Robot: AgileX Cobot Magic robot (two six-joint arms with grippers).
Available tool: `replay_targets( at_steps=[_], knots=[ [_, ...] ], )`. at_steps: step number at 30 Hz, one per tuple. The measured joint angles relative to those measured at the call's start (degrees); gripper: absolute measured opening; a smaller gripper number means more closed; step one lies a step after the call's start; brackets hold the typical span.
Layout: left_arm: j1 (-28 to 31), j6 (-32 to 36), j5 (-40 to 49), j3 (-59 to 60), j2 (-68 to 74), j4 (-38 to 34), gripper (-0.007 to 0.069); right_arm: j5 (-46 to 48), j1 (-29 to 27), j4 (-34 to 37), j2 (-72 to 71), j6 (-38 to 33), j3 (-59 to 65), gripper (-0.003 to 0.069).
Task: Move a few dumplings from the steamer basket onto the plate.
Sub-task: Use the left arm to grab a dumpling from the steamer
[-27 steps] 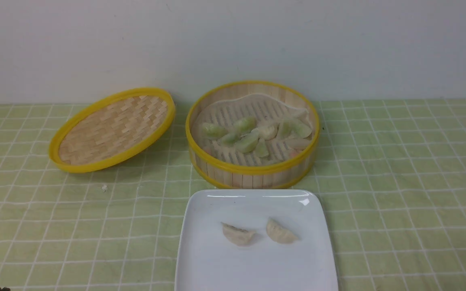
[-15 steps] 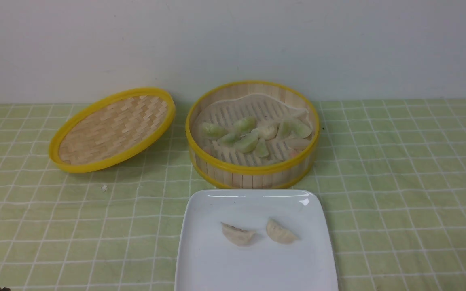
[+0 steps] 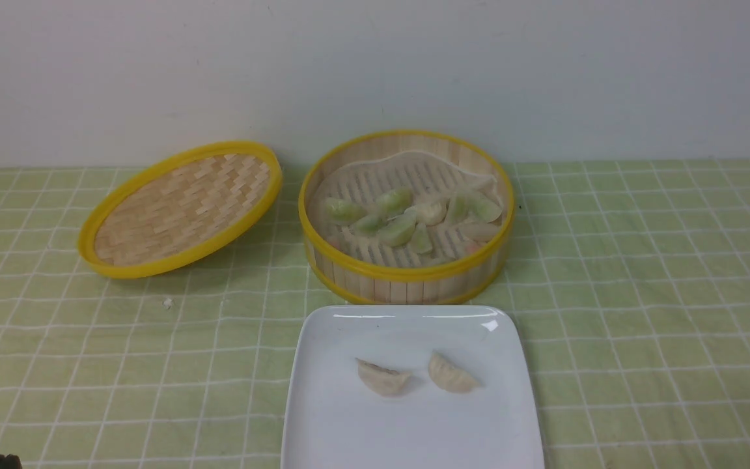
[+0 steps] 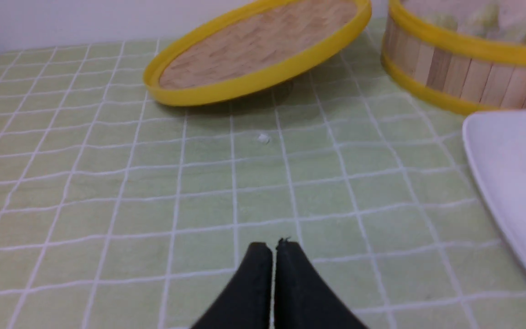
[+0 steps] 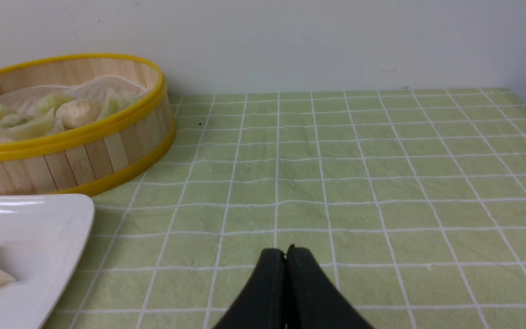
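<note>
The steamer basket [image 3: 407,272] stands at the table's middle back and holds several pale green dumplings [image 3: 398,228] on its whitish liner. Just in front of it lies the white square plate [image 3: 407,436], carrying two beige dumplings [image 3: 383,378]. My left gripper [image 4: 273,246] is shut and empty, low over the cloth to the left of the plate [image 4: 514,173]. My right gripper [image 5: 286,252] is also shut and empty, over the cloth to the right of the plate [image 5: 30,228] and the basket [image 5: 71,151]. Both grippers are well apart from the dumplings [image 5: 30,128].
The shallow woven lid [image 3: 180,208] leans tilted to the left of the basket. A small white crumb [image 3: 168,302] lies on the green checked cloth in front of the lid. A dark tip of my left arm [image 3: 1,462] shows at the lower left corner.
The dark tip at the front view's lower left corner shows a little more than before. The basket, dumplings, plate and lid have not moved.
</note>
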Motion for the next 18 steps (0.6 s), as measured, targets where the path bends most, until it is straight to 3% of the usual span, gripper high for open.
replay_targets(
  at_steps=[5, 10, 12, 16, 18],
  knots=[
    [0.0, -3.4, -4.6, 0.0, 0.0, -14.3, -0.0006, 0.0, 0.0, 0.0, 0.0, 0.0, 0.0, -0.0016],
    [0.0, -3.8, -8.5, 0.1, 0.0, -22.8, -0.0006, 0.0, 0.0, 0.0, 0.0, 0.0, 0.0, -0.0016],
    [0.0, -3.8, -15.5, 0.1, 0.0, -27.4, -0.0006, -0.7, 0.0, 0.6, 0.0, 0.4, 0.0, -0.0016],
    [0.0, -3.9, -25.2, -1.9, 0.0, -33.0, -0.0006, -8.4, 0.0, 9.0, 0.0, 5.1, 0.2, -0.0016],
    [0.0, -3.2, -25.8, -8.1, 0.2, -32.9, -0.0006, -14.5, 0.0, 18.9, 0.0, 9.9, 0.2, -0.0016]
  ],
)
